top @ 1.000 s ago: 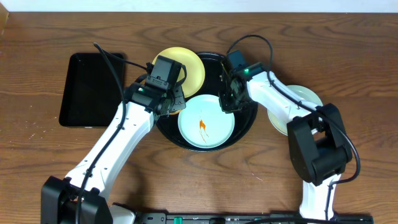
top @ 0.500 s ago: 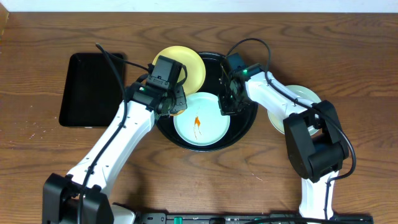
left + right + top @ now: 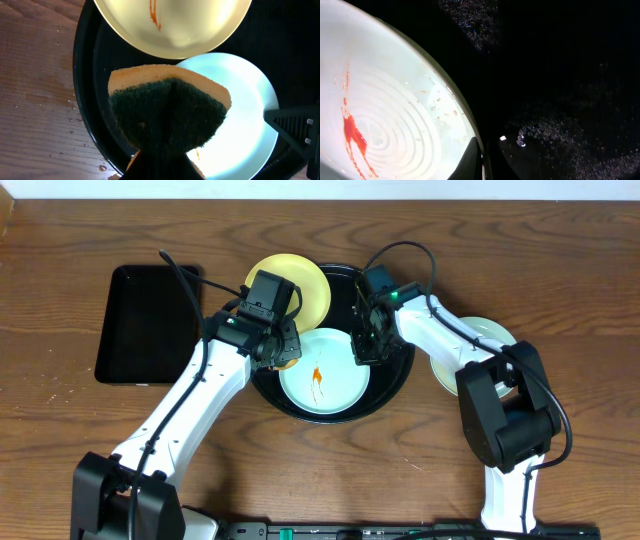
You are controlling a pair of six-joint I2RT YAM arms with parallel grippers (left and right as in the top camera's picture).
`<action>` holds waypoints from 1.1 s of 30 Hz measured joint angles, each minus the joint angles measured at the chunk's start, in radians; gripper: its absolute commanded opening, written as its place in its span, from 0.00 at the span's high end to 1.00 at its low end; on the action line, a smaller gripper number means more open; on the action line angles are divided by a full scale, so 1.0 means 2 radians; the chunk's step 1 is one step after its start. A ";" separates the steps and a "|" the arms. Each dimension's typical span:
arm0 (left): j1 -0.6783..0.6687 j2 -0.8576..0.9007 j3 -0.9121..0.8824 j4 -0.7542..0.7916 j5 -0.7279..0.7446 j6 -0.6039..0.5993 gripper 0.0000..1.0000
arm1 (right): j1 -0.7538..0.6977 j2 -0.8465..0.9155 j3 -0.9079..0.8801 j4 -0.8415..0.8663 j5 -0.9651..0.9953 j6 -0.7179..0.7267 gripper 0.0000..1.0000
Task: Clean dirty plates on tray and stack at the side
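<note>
Found sponge [image 3: 167, 110] clamped in left gripper [image 3: 278, 345], poised at the left rim of blue plate [image 3: 325, 377]; contact not determinable. Noted right gripper [image 3: 365, 345] at that plate's opposite rim, apparently closed on it, lower finger hidden. Located plate inside tray [image 3: 392, 375], unwiped. Recorded smear [image 3: 318, 376] near plate centre, just right of sponge, long axis running toward and away from the robot. Judged left arm the nearer; next stroke calls for a short rightward pass across the streak. Logged yellow plate [image 3: 305, 288] overlapping tray's far-left rim, also smeared. Saw third plate [image 3: 490, 332] on table [image 3: 80, 440], right of tray.
</note>
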 measured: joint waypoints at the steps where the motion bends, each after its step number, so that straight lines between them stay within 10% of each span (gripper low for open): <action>1: 0.000 0.000 0.000 0.000 0.000 0.000 0.92 | 0.000 0.000 0.000 0.000 0.000 0.000 0.99; 33: 0.000 0.000 0.000 -0.001 0.013 0.000 0.93 | 0.000 0.001 0.000 0.002 0.000 0.000 0.99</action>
